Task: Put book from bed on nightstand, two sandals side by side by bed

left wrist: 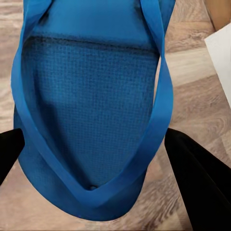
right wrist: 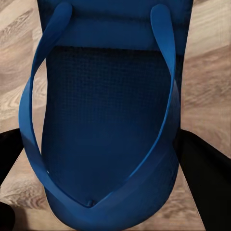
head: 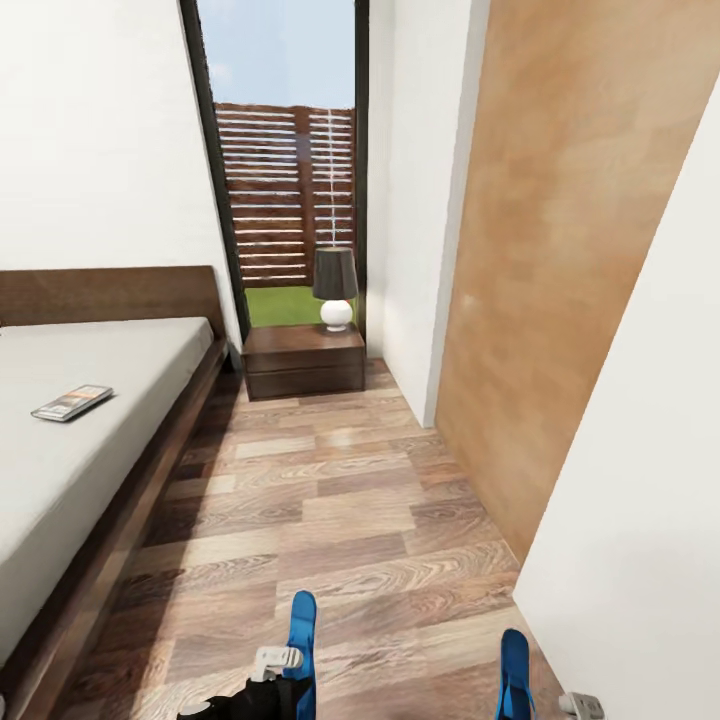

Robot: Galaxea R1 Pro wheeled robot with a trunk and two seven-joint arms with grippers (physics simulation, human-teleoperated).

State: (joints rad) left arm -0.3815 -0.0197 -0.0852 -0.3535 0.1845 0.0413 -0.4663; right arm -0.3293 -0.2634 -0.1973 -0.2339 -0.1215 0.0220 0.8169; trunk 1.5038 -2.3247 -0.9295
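Each gripper, left (left wrist: 91, 154) and right (right wrist: 96, 159), pinches a flat, woven-textured blue sandal (left wrist: 91, 96) (right wrist: 106, 120) above plank flooring beside the bed (head: 90, 420).

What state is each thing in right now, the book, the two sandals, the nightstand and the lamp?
book: lying flat on the bed, not yet moved.
left sandal: held between the left gripper fingers, above the floor.
right sandal: held between the right gripper fingers.
nightstand: drawers shut, lamp on top.
lamp: upright, whether lit is unclear.
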